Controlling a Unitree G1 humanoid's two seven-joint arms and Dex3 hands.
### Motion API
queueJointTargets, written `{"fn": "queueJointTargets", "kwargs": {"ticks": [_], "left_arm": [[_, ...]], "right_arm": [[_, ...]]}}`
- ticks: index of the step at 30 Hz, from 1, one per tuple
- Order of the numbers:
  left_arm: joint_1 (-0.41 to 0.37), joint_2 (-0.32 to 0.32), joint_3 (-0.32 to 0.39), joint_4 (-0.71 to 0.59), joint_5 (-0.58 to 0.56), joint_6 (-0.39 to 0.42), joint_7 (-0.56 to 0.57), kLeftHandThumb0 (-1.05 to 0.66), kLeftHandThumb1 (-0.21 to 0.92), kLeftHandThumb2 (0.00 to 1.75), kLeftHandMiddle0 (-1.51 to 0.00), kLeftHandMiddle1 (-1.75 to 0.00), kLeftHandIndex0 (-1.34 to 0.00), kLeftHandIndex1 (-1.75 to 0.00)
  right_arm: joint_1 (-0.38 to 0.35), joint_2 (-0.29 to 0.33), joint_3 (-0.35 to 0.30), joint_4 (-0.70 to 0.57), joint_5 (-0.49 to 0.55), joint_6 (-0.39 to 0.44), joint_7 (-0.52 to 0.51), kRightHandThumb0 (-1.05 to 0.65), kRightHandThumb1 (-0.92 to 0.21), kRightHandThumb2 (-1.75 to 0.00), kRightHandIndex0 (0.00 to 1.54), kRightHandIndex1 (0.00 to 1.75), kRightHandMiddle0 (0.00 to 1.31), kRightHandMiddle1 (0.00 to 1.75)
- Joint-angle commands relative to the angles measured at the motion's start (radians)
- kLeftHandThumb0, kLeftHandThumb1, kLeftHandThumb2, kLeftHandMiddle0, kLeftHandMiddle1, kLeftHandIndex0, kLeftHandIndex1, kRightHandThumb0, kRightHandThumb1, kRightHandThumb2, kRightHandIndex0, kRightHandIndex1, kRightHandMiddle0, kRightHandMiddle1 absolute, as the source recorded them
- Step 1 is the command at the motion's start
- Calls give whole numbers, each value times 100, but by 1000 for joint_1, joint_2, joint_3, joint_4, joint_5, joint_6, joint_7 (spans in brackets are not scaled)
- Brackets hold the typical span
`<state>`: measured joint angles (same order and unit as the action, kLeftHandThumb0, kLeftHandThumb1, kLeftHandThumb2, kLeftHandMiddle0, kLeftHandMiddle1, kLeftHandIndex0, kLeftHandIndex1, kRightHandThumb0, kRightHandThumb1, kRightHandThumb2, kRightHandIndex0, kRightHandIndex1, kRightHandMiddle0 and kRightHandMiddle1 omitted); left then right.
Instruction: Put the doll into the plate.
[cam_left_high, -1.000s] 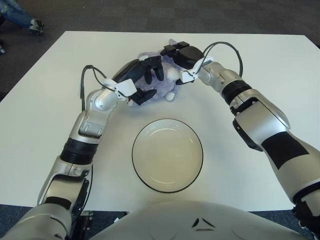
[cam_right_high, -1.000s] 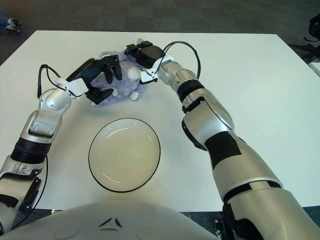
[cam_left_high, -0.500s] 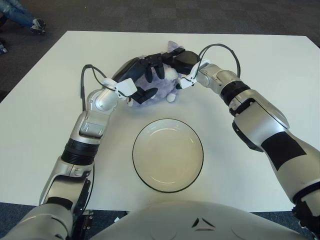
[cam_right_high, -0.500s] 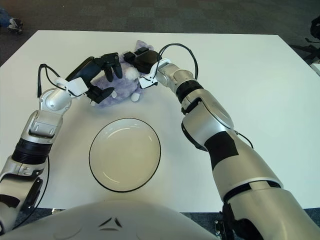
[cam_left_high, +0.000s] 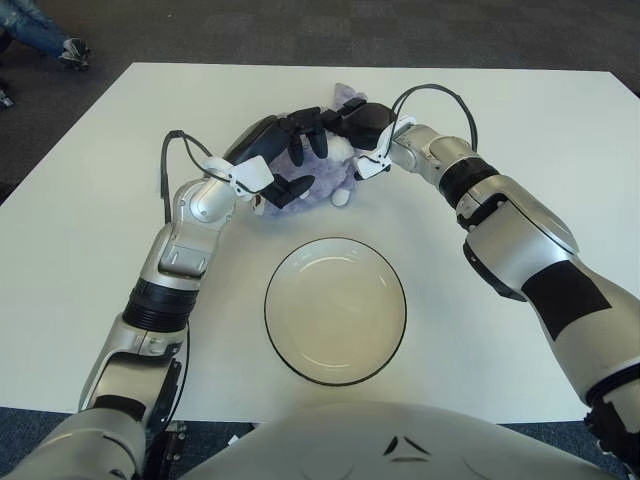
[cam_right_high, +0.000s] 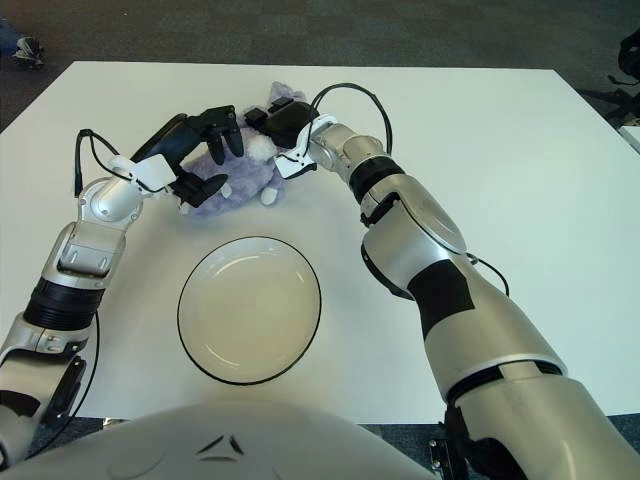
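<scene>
A purple plush doll (cam_left_high: 322, 175) with white patches lies on the white table (cam_left_high: 100, 200), just beyond the plate (cam_left_high: 335, 310). The plate is white with a dark rim and holds nothing. My left hand (cam_left_high: 283, 150) lies over the doll's left side with its dark fingers curled onto it. My right hand (cam_left_high: 358, 122) presses against the doll's far right side, its fingers spread against the plush. The doll sits squeezed between both hands, largely hidden under them.
The table's far edge (cam_left_high: 380, 68) runs close behind the doll, with dark carpet beyond. A person's shoe (cam_left_high: 70, 50) shows on the floor at the top left. My own torso (cam_left_high: 380, 440) fills the bottom of the view.
My right hand has moved left and down onto the doll's right side. The left hand has stayed on the doll. The doll shifted slightly.
</scene>
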<state>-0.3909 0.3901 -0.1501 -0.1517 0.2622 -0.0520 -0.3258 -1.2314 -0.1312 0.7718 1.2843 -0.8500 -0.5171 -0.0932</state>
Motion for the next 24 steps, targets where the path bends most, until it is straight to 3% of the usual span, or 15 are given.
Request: {"fn": "queueJointTargets", "kwargs": {"ticks": [1,16,24], "left_arm": [[5,1,11,-12,3,11,2,-1,15,151,-62,-175,-61,-175],[0,18,38,47,-31,-17,-3,-1,15,151,-62,-175,-61,-175],[-20,42,21,60,89,9,35,-1,19,147,-60,-175,-58,-175]], "right_arm": [[51,13,20,19,-18,-4,33,-1,-12,-131,13,65,0,92],[74,7,14,26,-16,25,-27,4,-12,-135,11,90,0,103],[74,-9,-4,29,0,31,-20,4,-10,-137,8,100,0,113]]}}
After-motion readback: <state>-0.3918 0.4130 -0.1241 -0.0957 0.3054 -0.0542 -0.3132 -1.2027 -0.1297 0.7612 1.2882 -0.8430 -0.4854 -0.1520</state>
